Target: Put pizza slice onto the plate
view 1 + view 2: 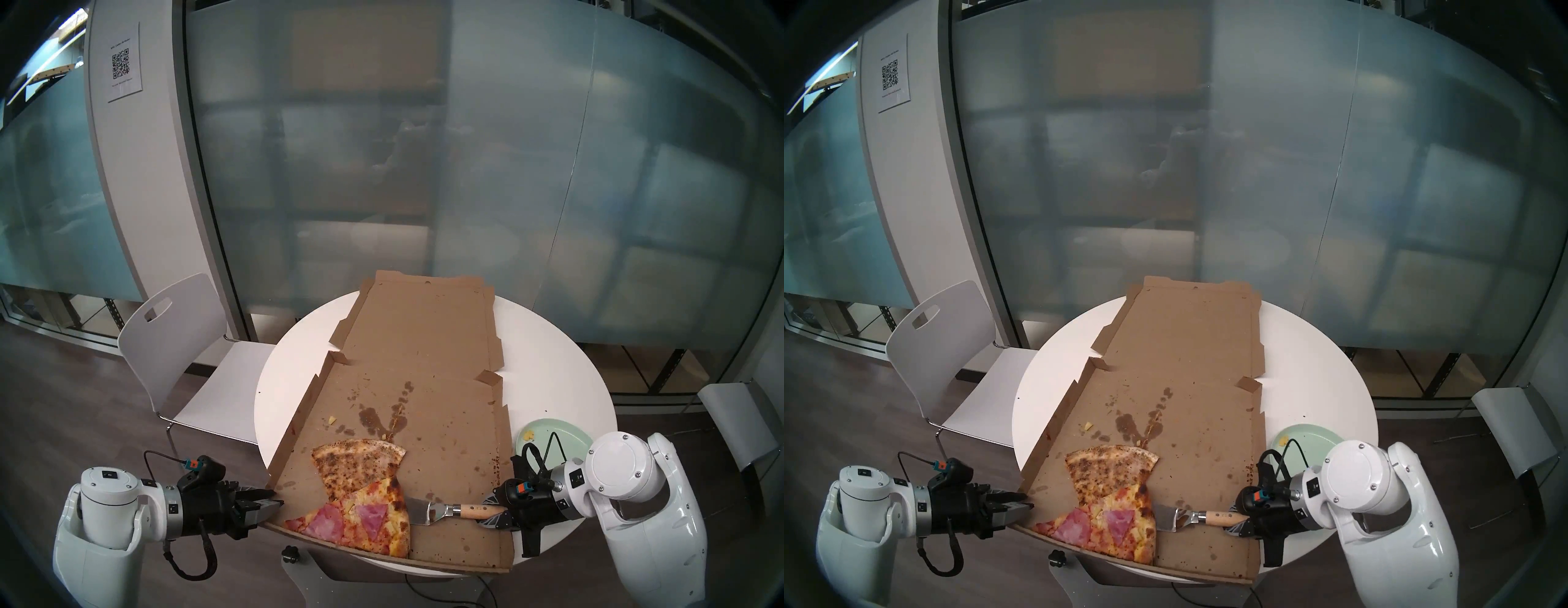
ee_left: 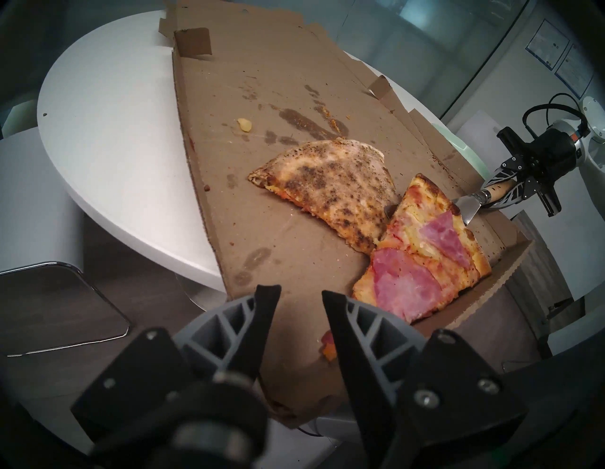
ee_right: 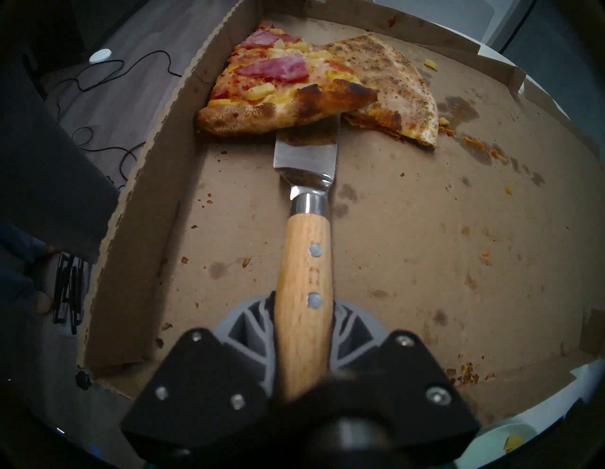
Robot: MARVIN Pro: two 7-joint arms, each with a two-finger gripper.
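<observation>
The pizza slice with ham and pineapple lies in the front left corner of the open cardboard box; it also shows in the wrist views. My right gripper is shut on the wooden handle of a metal spatula. The spatula blade tip is under the slice's browned crust. The mint-green plate sits on the table right of the box, behind my right wrist. My left gripper is partly shut at the box's front left corner, with cardboard between its fingers.
A plain tan speckled slice lies just behind the ham slice, touching it. The box covers most of the round white table. A white chair stands at the left, another chair at the right. Glass walls stand behind.
</observation>
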